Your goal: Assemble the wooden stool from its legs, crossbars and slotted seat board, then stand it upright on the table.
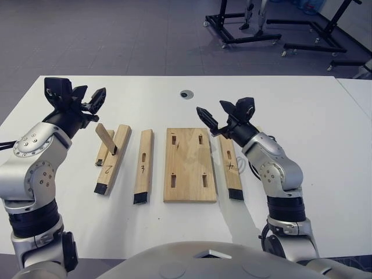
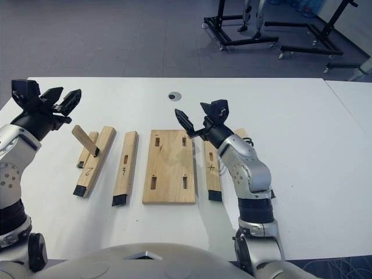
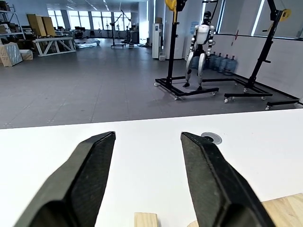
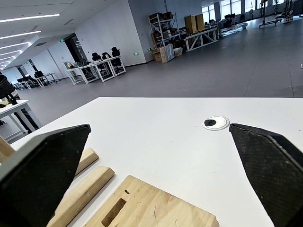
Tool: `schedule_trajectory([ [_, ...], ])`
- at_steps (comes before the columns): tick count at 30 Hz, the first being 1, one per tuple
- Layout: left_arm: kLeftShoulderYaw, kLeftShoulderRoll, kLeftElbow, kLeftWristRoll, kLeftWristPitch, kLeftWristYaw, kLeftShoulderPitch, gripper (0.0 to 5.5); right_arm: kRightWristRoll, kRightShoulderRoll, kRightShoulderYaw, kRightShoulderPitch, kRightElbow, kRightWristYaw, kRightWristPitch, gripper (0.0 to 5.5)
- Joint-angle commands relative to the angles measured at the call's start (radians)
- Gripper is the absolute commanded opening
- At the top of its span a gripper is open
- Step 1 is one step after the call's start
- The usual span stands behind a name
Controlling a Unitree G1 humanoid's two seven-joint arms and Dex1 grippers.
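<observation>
The slotted seat board (image 1: 189,164) lies flat at the table's middle. Left of it lie two legs, one (image 1: 143,165) marked 3 and one (image 1: 113,160) marked 2. A short crossbar (image 1: 106,138) leans tilted out of that second leg's slot, and another short piece (image 1: 103,153) lies beside it. A fourth leg (image 1: 231,168) lies right of the board. My left gripper (image 1: 87,96) hovers open just behind the crossbar, holding nothing. My right gripper (image 1: 225,113) hangs open above the board's far right corner, also holding nothing. The right wrist view looks over the board (image 4: 156,208).
A round cable grommet (image 1: 186,93) sits in the white table (image 1: 302,116) behind the board. Black wheeled stands (image 1: 250,29) are on the floor beyond the far edge. Bare tabletop stretches to the right and along the front.
</observation>
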Motion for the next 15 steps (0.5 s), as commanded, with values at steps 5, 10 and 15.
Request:
schedule_trajectory([
  [5,-0.021,-0.039,-0.027,-0.031,0.035,0.047,-0.046,1.63,-0.012,0.011,0.009,-0.003,0.005,-0.007,-0.010,5.40],
  [10,-0.053,-0.032,-0.017,0.009,0.005,0.049,-0.037,1.63,-0.014,0.013,0.011,-0.001,0.007,-0.007,-0.014,5.40],
  [15,-0.074,-0.022,-0.014,0.045,-0.004,0.067,-0.116,1.63,-0.016,0.014,0.012,-0.010,0.018,-0.003,-0.019,5.40],
])
